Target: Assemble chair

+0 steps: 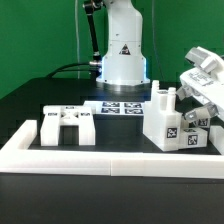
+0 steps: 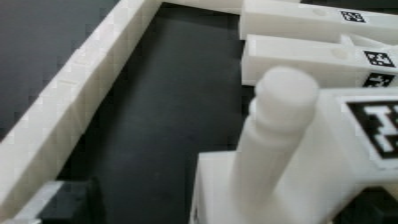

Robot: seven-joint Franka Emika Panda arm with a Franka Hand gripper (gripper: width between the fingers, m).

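Chair parts: we see matte-white blocky pieces bearing square black-and-white tags. They are not joined into one whole and stand on the black table (image 1: pixel 30 105), inside the low white border wall (image 1: pixel 110 158).
Bracket-like piece (image 1: pixel 66 126): it stands towards the exterior view's left, just behind the wall and well apart from the other pieces.
Tagged block cluster (image 1: pixel 172 127): it sits at the exterior view's right, with tags on its near faces. A rounded post (image 1: pixel 160 99) stands upright on its side towards the exterior view's left.
Wrist view: we see the post close up beside a large tagged face, with further tagged pieces (image 2: pixel 329 50) beyond it and the wall running alongside.
Marker board (image 1: pixel 120 106): it lies flat on the table in front of the arm's base (image 1: pixel 122 65), between the bracket-like piece and the cluster.
Gripper (image 1: pixel 195 100): it hangs tilted above the cluster with its jaws spread wide. We see nothing clamped between them, and we cannot tell whether a finger touches the cluster.
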